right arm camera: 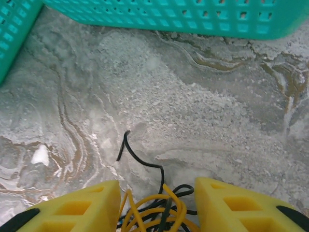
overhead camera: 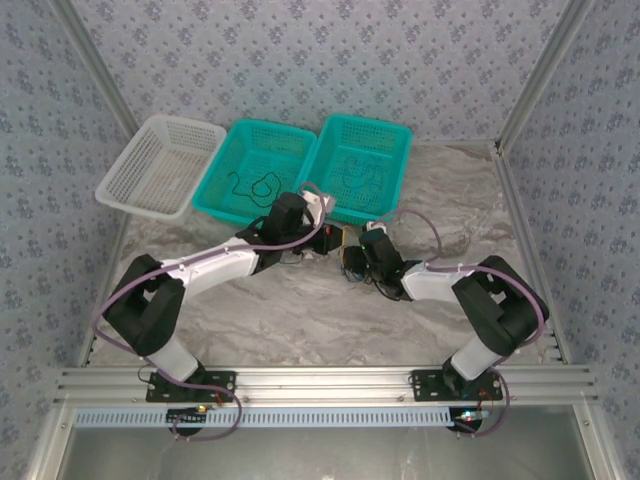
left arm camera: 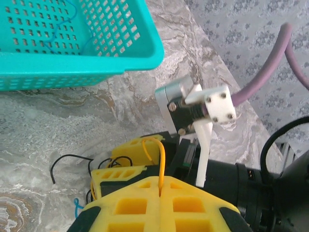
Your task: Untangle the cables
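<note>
**Two grippers meet over a knot of cables**

At left, the left gripper [left arm camera: 159, 186] is clenched on an orange strand [left arm camera: 161, 159]. The strand rises in a narrow loop out of the seam between its closed yellow fingers [left arm camera: 130, 205]. Just ahead of its tips lie the cables [right arm camera: 154, 212], a small knot of orange and black wire on the marble table [right arm camera: 217, 121], caught between the two grippers. A black strand [left arm camera: 67, 157] trails from the knot to the left of that gripper, with a scrap of blue wire [left arm camera: 76, 208] just beside it.

At right, the right gripper [right arm camera: 157, 203] faces the left one nose to nose. Its jaws stand apart and straddle the knot. The loops sit between its pads [right arm camera: 82, 208], nearer the left one, and no squeeze on them can be seen. One black end curls forward from its tips across the bare table.

Beyond both grippers stands a teal basket [left arm camera: 96, 67] with a blue wire [left arm camera: 90, 37] inside, well clear of the knot.
</note>
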